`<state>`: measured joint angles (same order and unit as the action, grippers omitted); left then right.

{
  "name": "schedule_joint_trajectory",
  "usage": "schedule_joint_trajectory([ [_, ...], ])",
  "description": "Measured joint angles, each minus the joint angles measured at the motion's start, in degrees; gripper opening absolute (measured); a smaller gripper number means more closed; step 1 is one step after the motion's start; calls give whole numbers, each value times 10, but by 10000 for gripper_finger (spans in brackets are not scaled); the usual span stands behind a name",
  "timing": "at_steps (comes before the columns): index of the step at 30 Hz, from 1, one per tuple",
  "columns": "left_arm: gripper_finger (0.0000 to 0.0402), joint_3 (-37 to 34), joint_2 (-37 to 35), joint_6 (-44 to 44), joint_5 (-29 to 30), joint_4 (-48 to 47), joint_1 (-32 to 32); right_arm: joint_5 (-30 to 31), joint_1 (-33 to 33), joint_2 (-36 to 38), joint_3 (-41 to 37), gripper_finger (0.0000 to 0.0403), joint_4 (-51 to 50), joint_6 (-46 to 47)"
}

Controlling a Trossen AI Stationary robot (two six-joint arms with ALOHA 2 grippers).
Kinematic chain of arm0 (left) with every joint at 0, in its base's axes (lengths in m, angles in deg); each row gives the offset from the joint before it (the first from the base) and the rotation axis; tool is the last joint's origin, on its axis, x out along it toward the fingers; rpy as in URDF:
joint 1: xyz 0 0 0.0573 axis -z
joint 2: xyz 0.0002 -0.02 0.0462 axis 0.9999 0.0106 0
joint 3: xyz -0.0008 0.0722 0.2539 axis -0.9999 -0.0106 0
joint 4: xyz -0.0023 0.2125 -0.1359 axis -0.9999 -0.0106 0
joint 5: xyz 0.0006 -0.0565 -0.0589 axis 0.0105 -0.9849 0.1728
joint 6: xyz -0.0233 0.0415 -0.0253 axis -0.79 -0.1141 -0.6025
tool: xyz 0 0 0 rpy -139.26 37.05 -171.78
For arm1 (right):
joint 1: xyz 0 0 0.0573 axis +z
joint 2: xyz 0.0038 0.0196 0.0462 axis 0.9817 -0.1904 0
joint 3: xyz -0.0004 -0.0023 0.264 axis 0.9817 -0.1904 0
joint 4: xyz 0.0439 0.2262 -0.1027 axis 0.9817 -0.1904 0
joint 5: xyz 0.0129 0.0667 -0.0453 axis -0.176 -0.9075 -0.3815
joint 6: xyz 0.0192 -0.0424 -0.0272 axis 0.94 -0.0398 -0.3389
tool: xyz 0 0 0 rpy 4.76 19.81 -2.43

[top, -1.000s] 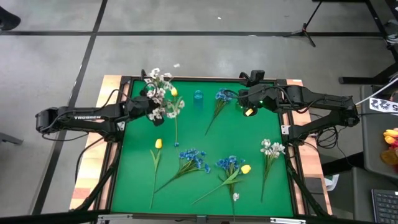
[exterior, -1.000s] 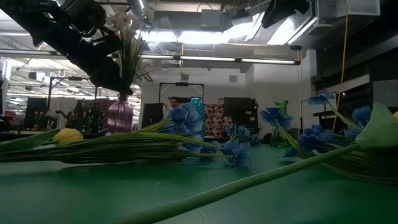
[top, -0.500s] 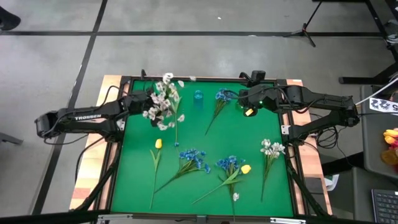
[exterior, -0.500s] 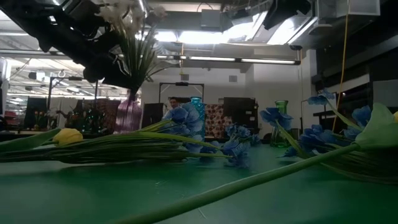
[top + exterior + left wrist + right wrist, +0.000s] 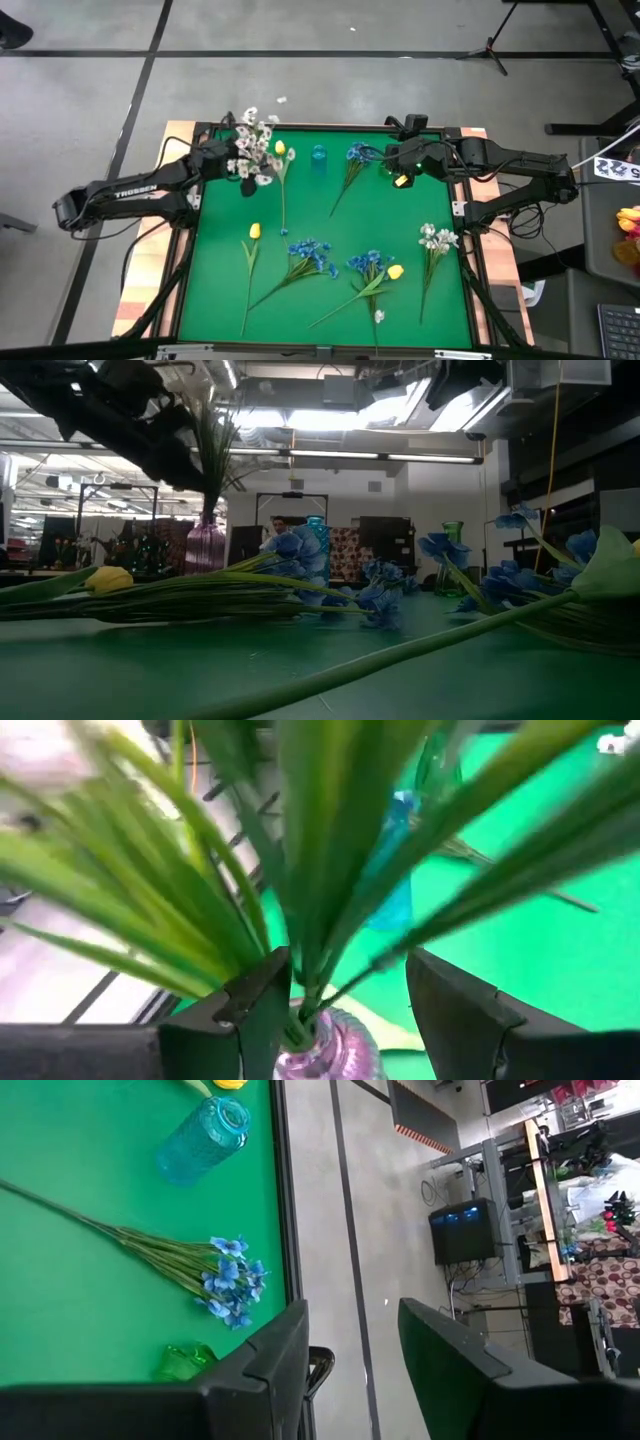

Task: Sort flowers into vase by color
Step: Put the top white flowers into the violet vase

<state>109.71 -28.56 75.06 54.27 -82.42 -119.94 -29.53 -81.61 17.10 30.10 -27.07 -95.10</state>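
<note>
A purple glass vase holding white flowers with long green leaves is at the table's far left, with my left gripper part open around the stems above it. My right gripper hangs open and empty above the far right of the table. A blue vase and a green vase stand near the far edge. Blue flowers, yellow flowers and a white spray lie flat on the green mat. My left gripper has the stems above the purple vase's mouth between its two fingers, which come at it nearly level from the table's left. The vase stands upright with leaves and blooms rising above the fingers. Other flowers hide its base in the low view, so I cannot tell if it is lifted.
Another blue flower lies near the far edge between the blue vase and my right gripper. A yellow flower lies just right of the purple vase, its stalk running toward the near edge. A raised frame borders the mat.
My left arm has swung about its base and its gripper has risen a little, while the purple vase has shifted only slightly to the right in the low view. The vase has stayed upright, and the white blooms have swayed above it. My right gripper has kept still.
</note>
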Motion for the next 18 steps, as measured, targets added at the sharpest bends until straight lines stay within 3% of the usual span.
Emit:
schedule_joint_trajectory([
  [8, 196, 0, -59, -17, 8, -75, 0, 5, 0, 0, 0, 156, -2, 0],
  [14, 196, 0, -66, -47, 98, -93, 0, 5, 0, 0, 0, 156, -2, 0],
  [18, 196, 0, -66, -72, 65, -99, 8, 5, 0, 0, 0, 156, -2, 0],
])
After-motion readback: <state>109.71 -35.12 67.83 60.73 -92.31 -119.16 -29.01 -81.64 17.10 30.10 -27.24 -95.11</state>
